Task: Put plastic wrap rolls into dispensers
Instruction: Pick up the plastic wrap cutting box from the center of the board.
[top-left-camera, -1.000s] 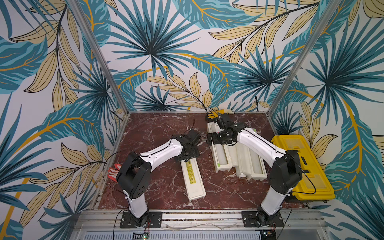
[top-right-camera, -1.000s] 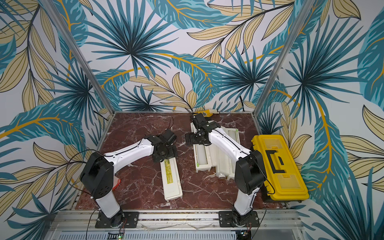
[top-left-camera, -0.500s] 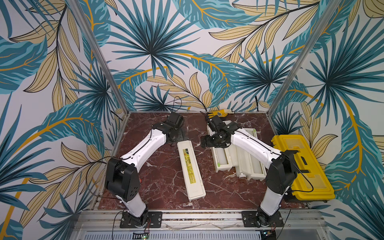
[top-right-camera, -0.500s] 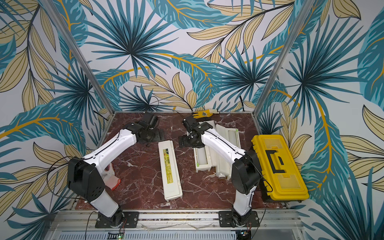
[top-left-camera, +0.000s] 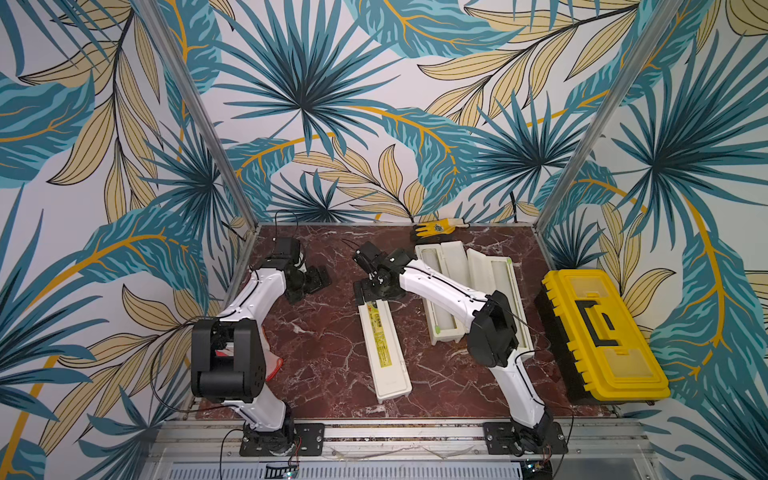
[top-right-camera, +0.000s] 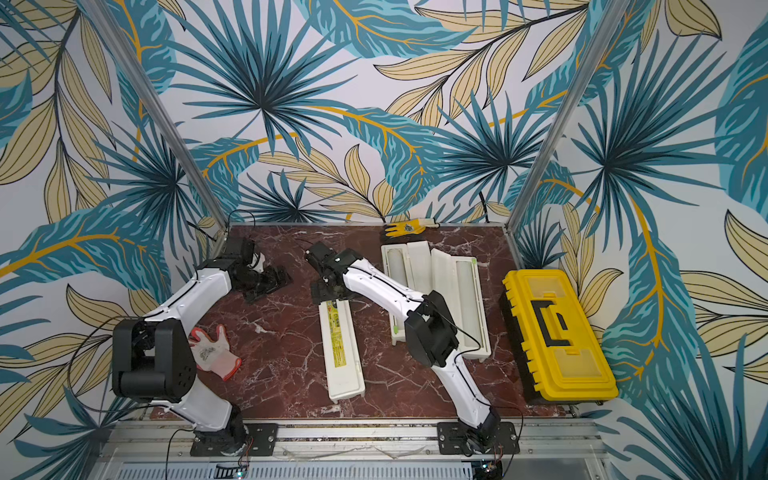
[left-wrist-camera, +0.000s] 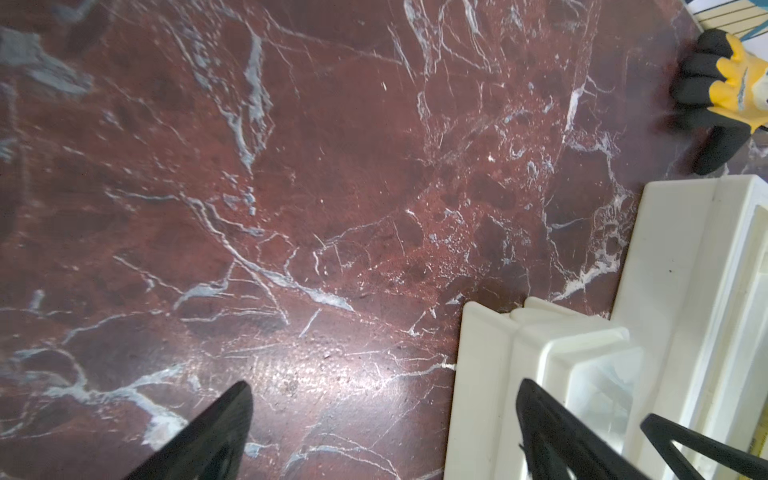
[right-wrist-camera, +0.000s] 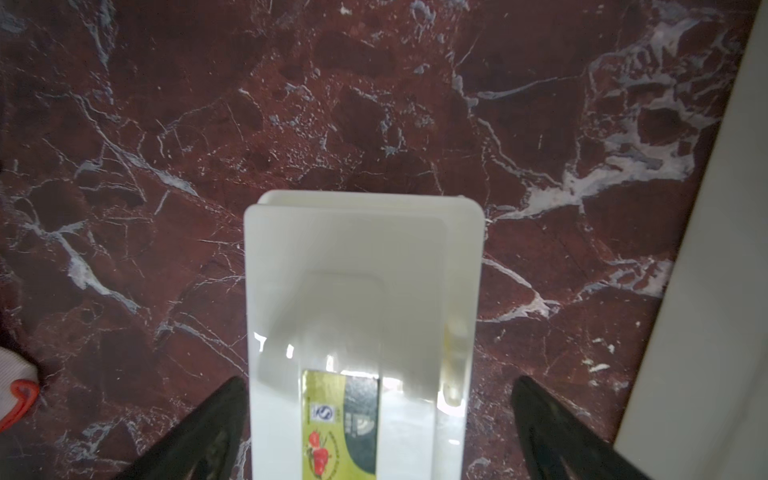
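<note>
Right gripper (right-wrist-camera: 378, 390) is straddling the closed dispenser (top-left-camera: 384, 349), jaws spread wide, gripping nothing.
Two open dispensers (top-left-camera: 453, 259), each seemingly cradling a plastic wrap roll (top-left-camera: 431, 262), are lying beside the yellow toolbox (top-left-camera: 598, 332). The closed one is lying beyond them, and the left gripper (left-wrist-camera: 384, 384), equally wide and empty, is hovering farthest from the toolbox. Pinching the slick lid is risking a skid across the marble table (top-left-camera: 324, 332).

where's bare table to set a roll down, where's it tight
Widest bare marble: between the closed dispenser and the red-trimmed glove. Smaller patch: near side of the open dispensers. Crowded: open dispensers beside the toolbox, under the right arm.
</note>
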